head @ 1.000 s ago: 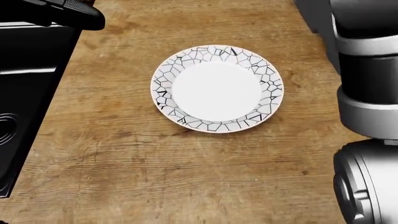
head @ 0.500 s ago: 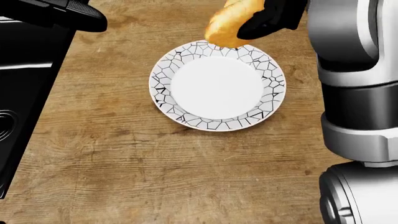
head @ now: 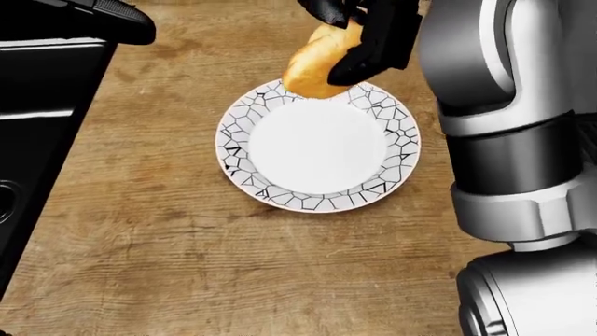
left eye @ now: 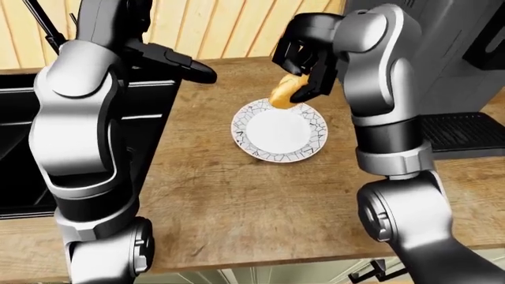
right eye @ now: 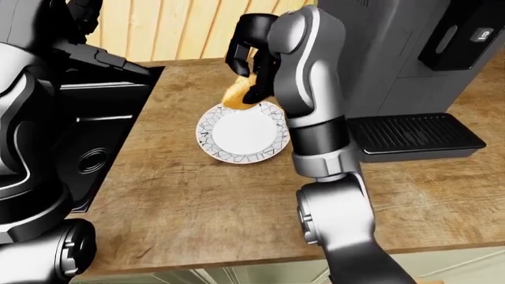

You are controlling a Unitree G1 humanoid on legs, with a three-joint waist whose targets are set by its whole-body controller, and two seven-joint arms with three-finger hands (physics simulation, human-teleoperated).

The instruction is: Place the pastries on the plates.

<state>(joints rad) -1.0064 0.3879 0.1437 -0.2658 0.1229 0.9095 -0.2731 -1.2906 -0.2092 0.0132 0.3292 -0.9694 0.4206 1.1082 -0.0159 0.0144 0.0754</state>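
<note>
Head view: right robot hand (head: 359, 31) grips pastry (head: 315, 65) above plate (head: 238, 119); left robot hand (left eye: 189, 68) seemingly unclenched; no legible writing.

The right hand (head: 359, 38) comes in from the top of the head view, black fingers (head: 383, 42) closed round a golden pastry (head: 315, 64) that hangs over the upper rim of the plate (head: 317, 203). The plate's white centre lies bare, its crackle-patterned border sitting flat on the wooden counter (head: 187, 266). Top left, the left hand (head: 112, 17) is a dark shape above the black sink (head: 37, 140).
</note>
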